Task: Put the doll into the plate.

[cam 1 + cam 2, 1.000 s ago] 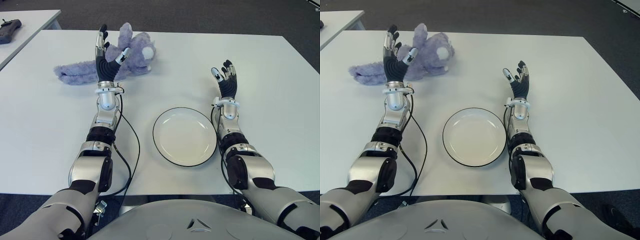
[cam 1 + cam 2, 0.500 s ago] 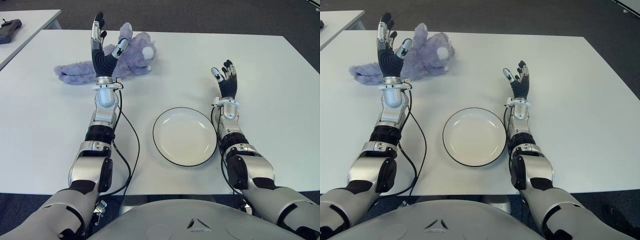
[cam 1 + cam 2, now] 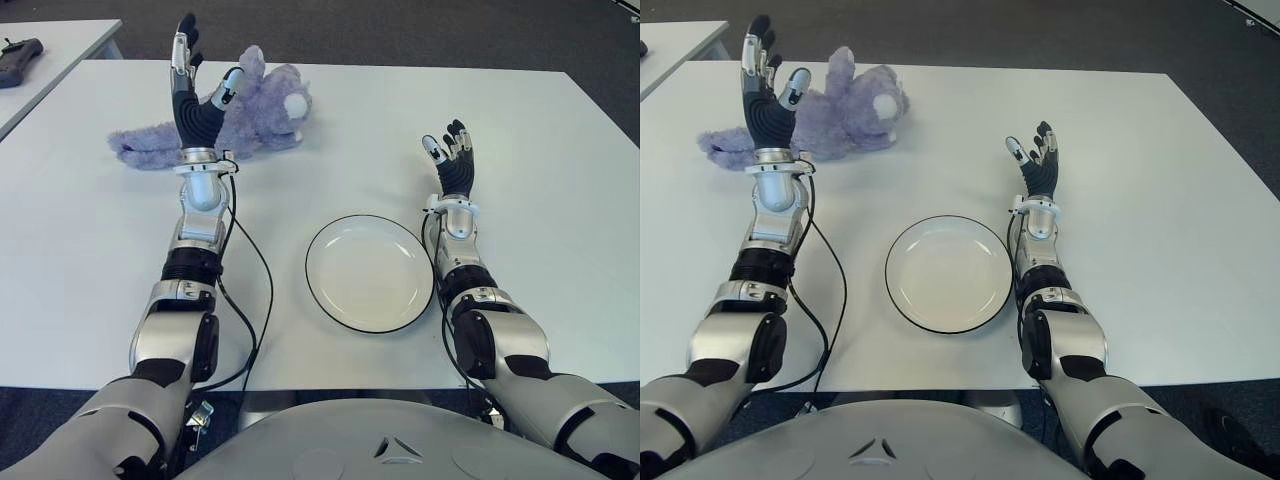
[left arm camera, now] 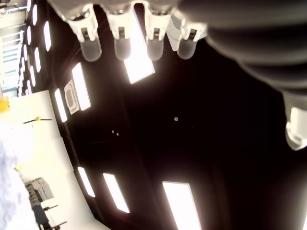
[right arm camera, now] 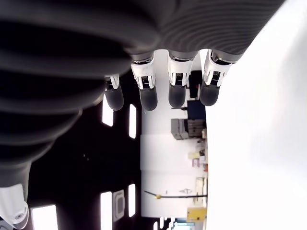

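Doll (image 3: pixel 255 112): lavender plush animal, fuzzy, white patch on one side, one limb or ear sticking up, a long flat part trailing out toward the robot's left. Lies on the white table (image 3: pixel 90 240) at the far left, well apart from the plate.

Left hand (image 3: pixel 197 100): raised upright on its forearm, palm turned toward the doll, fingers (image 3: pixel 183 45) extended and spread, thumb angled out toward the plush. Shows in front of the doll's middle; contact cannot be told. Holds nothing. Wrist view shows its fingertips (image 4: pixel 120 43) straight against ceiling lights.

Right hand (image 3: pixel 452 160): idle, upright above the table just beyond the plate's right edge, fingers loosely extended, nothing in it. Wrist view agrees, four fingertips (image 5: pixel 148 96) straight.

Plate (image 3: pixel 369 272): round, white, thin dark rim, on the table near centre between the two forearms, nothing in it.

Far left, a second table (image 3: pixel 60 40) with a dark device (image 3: pixel 18 55) on it.
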`<state>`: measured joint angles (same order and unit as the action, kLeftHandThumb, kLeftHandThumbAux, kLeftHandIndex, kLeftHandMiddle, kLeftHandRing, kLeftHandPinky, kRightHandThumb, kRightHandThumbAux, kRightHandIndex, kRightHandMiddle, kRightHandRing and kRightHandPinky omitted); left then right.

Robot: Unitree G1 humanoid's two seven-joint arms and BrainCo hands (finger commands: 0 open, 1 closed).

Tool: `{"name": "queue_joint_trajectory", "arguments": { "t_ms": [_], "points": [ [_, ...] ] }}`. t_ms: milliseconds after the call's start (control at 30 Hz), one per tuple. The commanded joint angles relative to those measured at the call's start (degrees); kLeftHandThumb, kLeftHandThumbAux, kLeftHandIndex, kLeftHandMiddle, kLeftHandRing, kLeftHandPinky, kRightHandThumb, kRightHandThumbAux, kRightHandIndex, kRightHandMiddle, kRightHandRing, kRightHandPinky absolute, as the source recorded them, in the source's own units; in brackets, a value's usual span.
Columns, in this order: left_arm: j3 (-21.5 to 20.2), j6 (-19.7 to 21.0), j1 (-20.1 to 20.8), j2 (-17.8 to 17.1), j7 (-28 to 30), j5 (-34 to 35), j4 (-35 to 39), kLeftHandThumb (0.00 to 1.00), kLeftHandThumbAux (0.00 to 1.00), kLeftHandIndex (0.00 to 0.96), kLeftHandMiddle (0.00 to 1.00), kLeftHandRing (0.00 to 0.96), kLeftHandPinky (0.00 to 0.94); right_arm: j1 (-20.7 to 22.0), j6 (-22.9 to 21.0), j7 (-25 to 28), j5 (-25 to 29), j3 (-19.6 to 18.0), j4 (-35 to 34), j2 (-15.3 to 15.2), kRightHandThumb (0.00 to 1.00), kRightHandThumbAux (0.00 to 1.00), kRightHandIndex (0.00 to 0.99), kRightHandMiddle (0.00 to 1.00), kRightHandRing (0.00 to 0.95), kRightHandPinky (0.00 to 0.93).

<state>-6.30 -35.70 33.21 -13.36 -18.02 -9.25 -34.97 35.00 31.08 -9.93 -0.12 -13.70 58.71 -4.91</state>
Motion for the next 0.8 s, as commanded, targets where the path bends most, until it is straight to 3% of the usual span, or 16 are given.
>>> {"name": "queue_joint_trajectory", "arguments": {
  "t_ms": [33, 233, 467, 800],
  "points": [
    [0.7, 6.7, 4.6, -3.1, 1.0, -3.1, 0.2, 0.000, 0.462, 0.006, 0.000, 0.000, 0.000, -21.4, -1.4, -0.9, -0.3, 0.3, 14.3, 5.4, 0.000, 0.574, 0.067, 0.082, 0.054, 0.051],
    [2.1, 12.9, 12.0, -7.2, 2.9, -5.0, -6.2, 0.028, 0.469, 0.001, 0.000, 0.000, 0.000, -21.4, -1.4, -1.2, -0.4, 0.4, 14.3, 5.5, 0.000, 0.574, 0.072, 0.087, 0.056, 0.047],
    [5.7, 18.0, 13.1, -9.9, 1.3, -11.2, -6.7, 0.099, 0.404, 0.022, 0.007, 0.000, 0.000, -21.3, -1.5, -1.6, 0.0, 0.1, 14.3, 5.8, 0.000, 0.584, 0.071, 0.091, 0.058, 0.050],
    [8.4, 22.4, 15.6, -11.0, 0.6, -14.8, -8.3, 0.110, 0.349, 0.043, 0.004, 0.000, 0.000, -21.1, -1.9, -1.9, -0.5, 0.5, 14.4, 5.7, 0.000, 0.571, 0.066, 0.090, 0.057, 0.037]
  ]
}}
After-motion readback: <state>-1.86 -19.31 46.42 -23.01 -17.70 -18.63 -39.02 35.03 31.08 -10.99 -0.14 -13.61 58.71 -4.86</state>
